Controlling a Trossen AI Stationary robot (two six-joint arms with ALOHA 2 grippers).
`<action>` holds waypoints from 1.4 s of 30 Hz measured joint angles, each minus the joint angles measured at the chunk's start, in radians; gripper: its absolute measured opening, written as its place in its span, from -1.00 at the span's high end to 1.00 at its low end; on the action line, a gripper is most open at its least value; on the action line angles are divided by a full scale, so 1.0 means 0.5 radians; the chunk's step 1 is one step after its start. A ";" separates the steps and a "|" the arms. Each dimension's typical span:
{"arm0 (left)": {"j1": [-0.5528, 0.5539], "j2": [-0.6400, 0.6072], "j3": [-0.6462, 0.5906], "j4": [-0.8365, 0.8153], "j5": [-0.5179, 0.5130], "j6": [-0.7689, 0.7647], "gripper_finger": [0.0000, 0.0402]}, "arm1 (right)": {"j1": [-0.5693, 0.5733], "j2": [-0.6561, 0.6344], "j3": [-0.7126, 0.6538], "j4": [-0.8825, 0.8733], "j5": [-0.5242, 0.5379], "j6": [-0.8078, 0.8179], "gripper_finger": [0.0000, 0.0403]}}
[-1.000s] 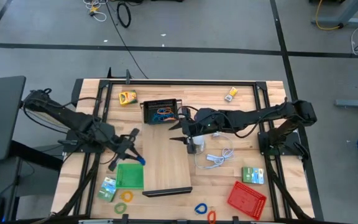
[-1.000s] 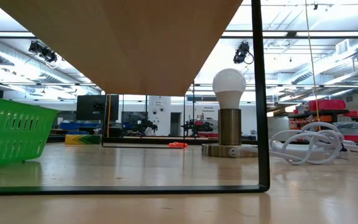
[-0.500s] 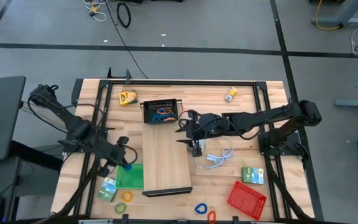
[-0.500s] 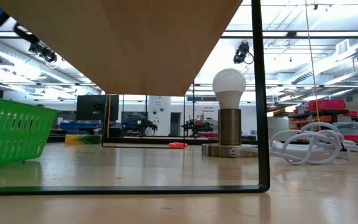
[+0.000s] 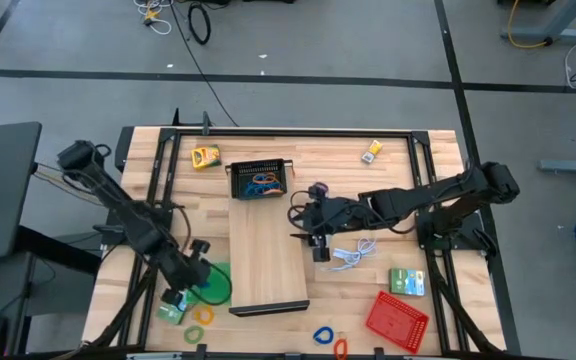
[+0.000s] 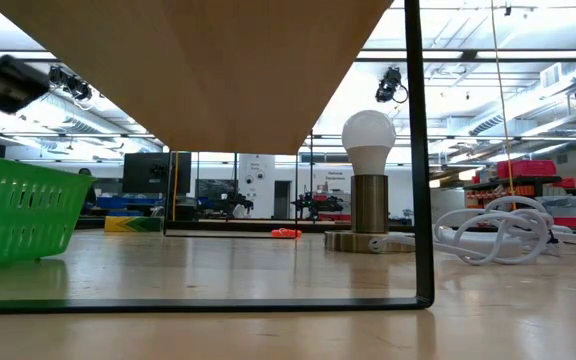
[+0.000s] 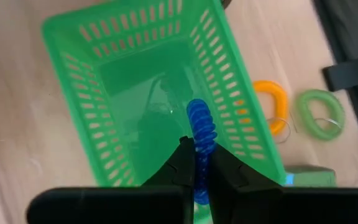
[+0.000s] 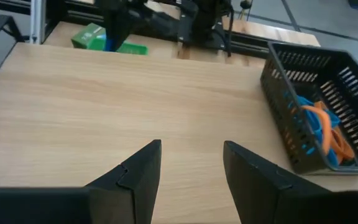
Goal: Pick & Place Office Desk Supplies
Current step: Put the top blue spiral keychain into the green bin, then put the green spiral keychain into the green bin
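Note:
My left gripper (image 7: 199, 158) is shut on a blue coiled band (image 7: 201, 124) and points down into the green mesh tray (image 7: 92, 81), which stands near the table's front left (image 5: 213, 285). My left gripper (image 5: 196, 272) shows over that tray's left part in the high view. My right gripper (image 8: 191, 168) is open with nothing between its fingers. It hangs over the right edge of the pale wooden board (image 5: 268, 255), close to the black tray (image 8: 316, 118). That tray holds blue and orange bands (image 5: 261, 184). My left gripper pinches the blue coiled band between its two fingers (image 7: 184, 163), which come from above, slanting down. The band runs along the fingers, and its free end (image 7: 199, 112) sticks out past the fingertips over the green tray's floor.
Beside the green tray lie a yellow ring (image 7: 272, 106), a green ring (image 7: 319, 112) and a green box (image 5: 173, 303). A lamp (image 6: 368, 170) and its white cord (image 5: 353, 252) stand right of the board. A red tray (image 5: 396, 318) and another green box (image 5: 406, 281) sit at the front right.
My left gripper has swung down and toward the table's near edge with the blue band. It has tipped to point more steeply down and now stands over the green tray. My right gripper has drawn back a little toward the table's right edge, still open.

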State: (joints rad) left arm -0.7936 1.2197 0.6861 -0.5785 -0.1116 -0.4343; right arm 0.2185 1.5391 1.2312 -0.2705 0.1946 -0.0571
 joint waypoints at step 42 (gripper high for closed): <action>-0.485 0.544 0.198 0.678 -0.119 -0.643 -0.17 | 0.133 0.002 0.000 -0.264 0.241 0.196 0.10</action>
State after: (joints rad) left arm -1.0363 1.4917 0.7849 -0.2395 -0.1709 -0.7560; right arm 0.2848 1.5398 1.2312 -0.4025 0.3153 0.0412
